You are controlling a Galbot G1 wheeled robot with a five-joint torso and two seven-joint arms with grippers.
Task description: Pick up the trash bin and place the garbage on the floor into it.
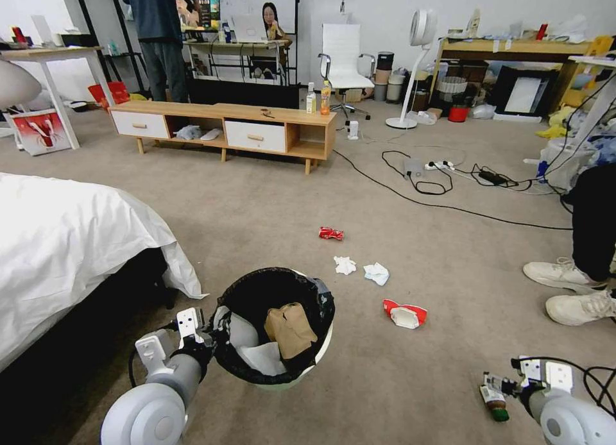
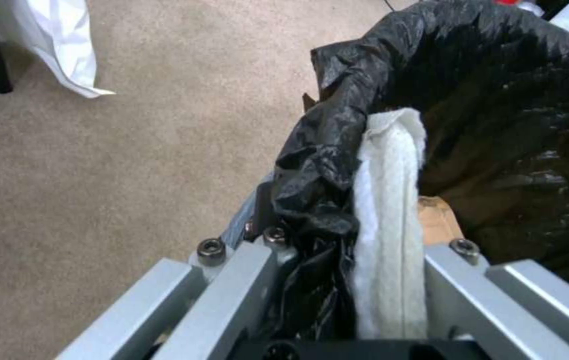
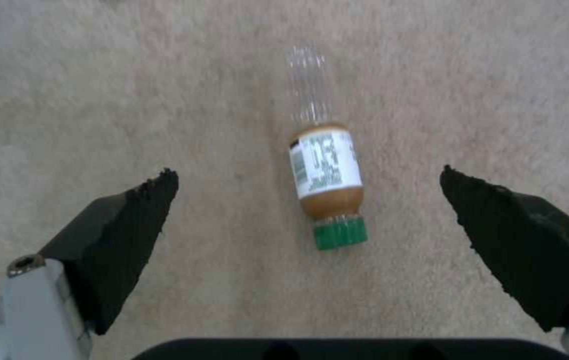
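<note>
left gripper (image 1: pixel 204 333) clamped on rim of small round white bin with black liner (image 1: pixel 276 368), crumpled brown paper bag (image 1: pixel 290 329) inside. right gripper (image 3: pixel 308 200) spread wide above small green-capped bottle (image 3: pixel 324 172) lying on beige carpet (image 1: pixel 256 214). crushed red can (image 1: pixel 331 233), red-white cup (image 1: pixel 405 314) beyond bin.

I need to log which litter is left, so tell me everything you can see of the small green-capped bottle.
The green-capped bottle lies on its side on the carpet, loose. Clear plastic, white printed label, brown contents settled toward the ribbed green cap. The right tool hovers open above it, pads to either side, not touching.
</note>
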